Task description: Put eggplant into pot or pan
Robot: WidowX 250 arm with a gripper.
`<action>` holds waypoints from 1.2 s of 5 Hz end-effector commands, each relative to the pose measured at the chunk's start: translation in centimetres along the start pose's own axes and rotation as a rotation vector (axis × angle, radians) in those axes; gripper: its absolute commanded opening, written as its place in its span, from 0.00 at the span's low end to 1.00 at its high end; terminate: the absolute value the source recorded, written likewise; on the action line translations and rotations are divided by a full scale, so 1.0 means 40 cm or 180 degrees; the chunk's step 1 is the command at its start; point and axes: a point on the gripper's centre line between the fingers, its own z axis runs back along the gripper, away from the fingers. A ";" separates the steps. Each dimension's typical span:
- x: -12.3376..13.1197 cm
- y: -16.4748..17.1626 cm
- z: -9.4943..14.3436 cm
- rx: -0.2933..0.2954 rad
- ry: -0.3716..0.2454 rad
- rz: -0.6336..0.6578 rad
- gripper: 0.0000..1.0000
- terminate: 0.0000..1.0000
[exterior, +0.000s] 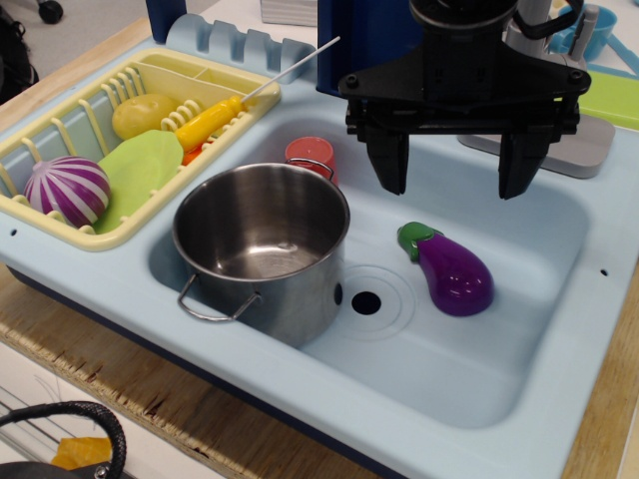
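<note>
The black tool (454,170) hangs above the light-blue toy sink (499,379), its two fingers spread wide apart and holding nothing. Below and between those fingers, the purple eggplant (455,271) lies on its side on the basin floor, just right of the drain (366,301). Its long axis runs diagonally: the green stem cap points toward the upper left, at the back wall, while the fat rounded end points lower right. To the left, well apart from the eggplant, the steel pot (265,244) stands upright and appears empty, one wire handle facing the front. A red cup (312,157) sits just behind the pot, possibly touching it; the rim hides the contact. Farther left, a yellow dish rack (60,225) holds a purple-striped ball (67,189), a green piece (140,170), a yellow potato-like toy (145,114) and a yellow-handled knife (230,112). The sink unit rests on a worn wooden desk (120,379) with a chipped front edge.
</note>
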 end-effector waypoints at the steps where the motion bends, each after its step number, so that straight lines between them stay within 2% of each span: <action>1: 0.000 0.000 0.000 0.0000 0.0000 0.0000 1.00 0.00; 2: 0.001 -0.026 -0.030 -0.0012 0.0001 0.0036 1.00 0.00; 4: -0.002 -0.057 -0.094 0.0062 0.0136 0.0192 1.00 0.00; 5: -0.018 -0.041 -0.119 0.0131 0.0244 0.0326 1.00 0.00; 6: -0.023 -0.025 -0.146 0.0095 0.0267 0.0380 1.00 0.00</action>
